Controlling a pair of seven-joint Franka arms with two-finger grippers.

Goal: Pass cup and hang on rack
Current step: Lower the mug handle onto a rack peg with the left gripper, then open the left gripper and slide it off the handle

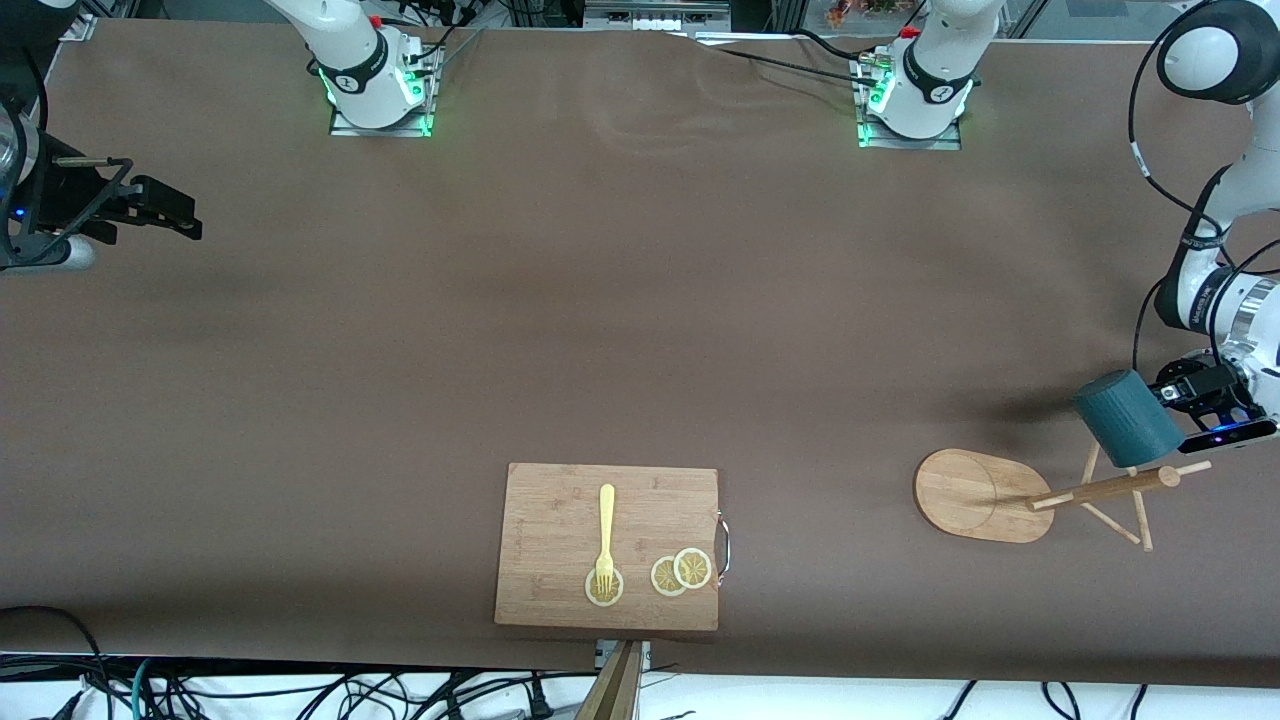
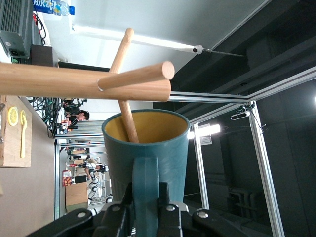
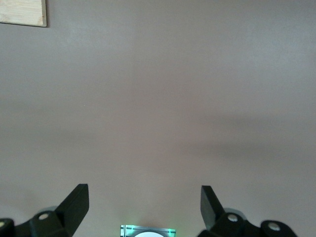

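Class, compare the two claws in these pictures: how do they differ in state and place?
The left claw is shut on the cup by its handle, over the rack; the right claw is open and empty. The left works at its end of the table; the right waits over bare table at the other end. Both are dark and two-fingered.

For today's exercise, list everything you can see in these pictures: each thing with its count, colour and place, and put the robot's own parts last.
Table: one, brown cover, under everything.
Board: one, light bamboo with a metal handle, at the table edge nearest the front camera.
Fork: one, yellow, on the board.
Lemon slices: three, yellow, on the board, one under the fork's tines.
Rack: one, light bamboo, toward the left arm's end of the table.
Cup: one, dark teal, yellowish inside, held over the rack's pegs.
Left hand: one, black, shut on the cup's handle, over the rack.
Right hand: one, black, open, waiting over bare table at the right arm's end.
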